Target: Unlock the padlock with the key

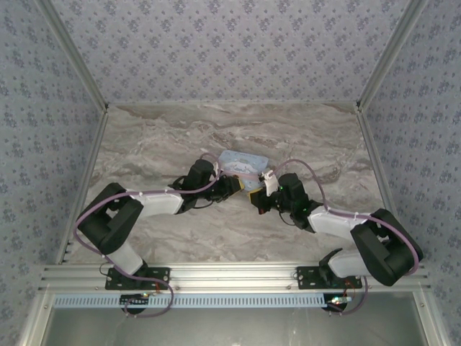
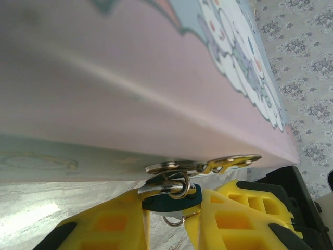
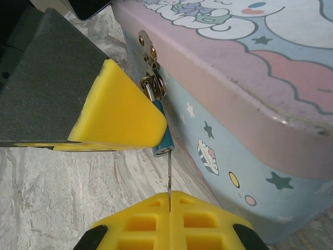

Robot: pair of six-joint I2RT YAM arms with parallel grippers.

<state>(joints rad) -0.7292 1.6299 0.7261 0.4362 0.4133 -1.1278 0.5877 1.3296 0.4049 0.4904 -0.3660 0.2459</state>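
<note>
The padlock [image 3: 164,138] is hung by its shackle from the hasp [image 2: 208,165] on the front wall of the tin box [image 1: 243,164], high up by the lid's rim and well above the desk [image 1: 158,137]. It is gripped by the left jaws, whose yellow pads [image 2: 117,224] are pressed against its teal body from either side. The right jaws are closed on the key [image 3: 169,174], whose thin silvery blade is seen standing out from between them.

The relation that matters is judged to be this: the blade's long axis is lined up with the padlock's underside, directly ahead of the right jaws. Its tip is touching the keyway or already entered in it (which of the two cannot be told). The turn would therefore have to be made by the right arm while the body is steadied by the left.

In the right wrist view much of the padlock is covered by a left pad, and the keyhole itself is hidden. In the top view padlock and key are too small to be made out.
</note>
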